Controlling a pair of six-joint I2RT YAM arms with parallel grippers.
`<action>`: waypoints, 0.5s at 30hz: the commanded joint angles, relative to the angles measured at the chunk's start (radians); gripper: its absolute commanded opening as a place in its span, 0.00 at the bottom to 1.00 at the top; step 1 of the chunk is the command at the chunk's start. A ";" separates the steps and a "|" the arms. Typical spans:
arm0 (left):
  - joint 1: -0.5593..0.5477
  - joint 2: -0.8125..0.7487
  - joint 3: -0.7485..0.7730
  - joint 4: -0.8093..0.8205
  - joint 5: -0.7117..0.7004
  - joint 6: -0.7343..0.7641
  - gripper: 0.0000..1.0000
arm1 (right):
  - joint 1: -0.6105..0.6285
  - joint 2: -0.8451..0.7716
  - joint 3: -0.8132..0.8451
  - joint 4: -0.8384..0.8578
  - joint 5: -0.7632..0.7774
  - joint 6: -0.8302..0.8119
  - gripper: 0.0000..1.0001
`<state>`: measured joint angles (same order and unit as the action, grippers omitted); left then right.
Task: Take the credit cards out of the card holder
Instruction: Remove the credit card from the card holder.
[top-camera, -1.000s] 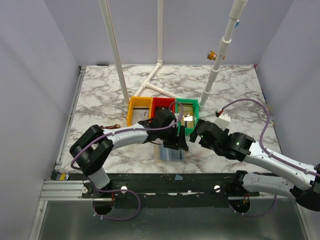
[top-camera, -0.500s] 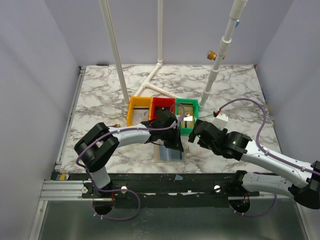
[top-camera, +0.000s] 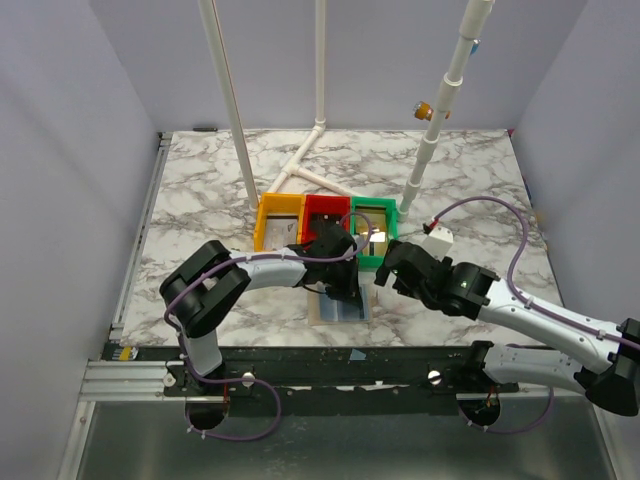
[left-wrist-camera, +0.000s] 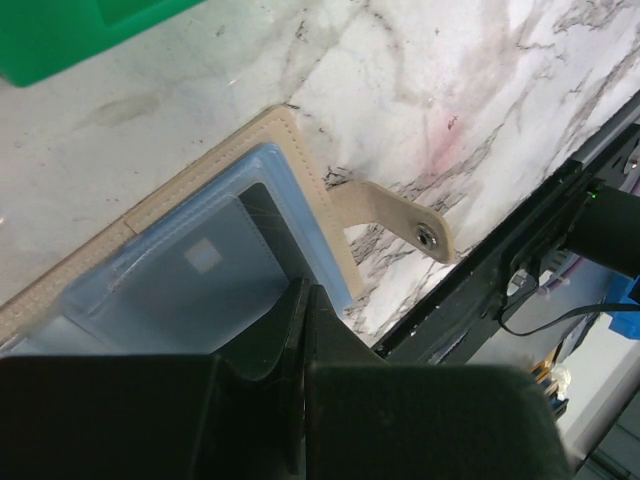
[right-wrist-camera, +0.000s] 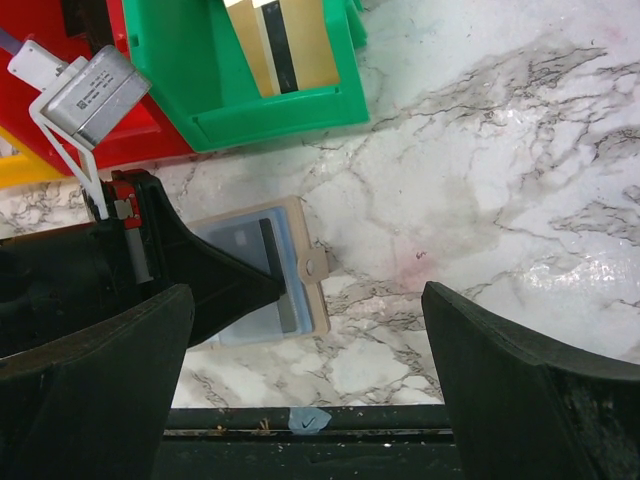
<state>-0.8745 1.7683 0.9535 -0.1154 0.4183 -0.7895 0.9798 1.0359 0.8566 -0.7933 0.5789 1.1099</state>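
The left hand is pinched closed, tips on the pale-blue pocket of the tan folding card holder, which lies open on the white marble bench just in front of the red plastic tray and green plastic tray; whether it nips a card cannot be told. 1 shiny gold-tan credit card lies in the green tray. The right hand hovers spread wide beside the holder.
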 joint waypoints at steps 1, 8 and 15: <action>-0.006 0.020 -0.001 -0.029 -0.045 0.022 0.00 | -0.001 0.011 -0.011 0.014 -0.001 0.000 1.00; -0.001 -0.006 -0.019 -0.050 -0.076 0.027 0.00 | -0.001 0.026 -0.002 0.018 -0.005 -0.011 1.00; 0.029 -0.040 -0.066 -0.044 -0.087 0.031 0.00 | -0.001 0.045 0.002 0.035 -0.016 -0.022 1.00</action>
<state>-0.8650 1.7573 0.9321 -0.1219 0.3882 -0.7853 0.9802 1.0691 0.8566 -0.7792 0.5694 1.0985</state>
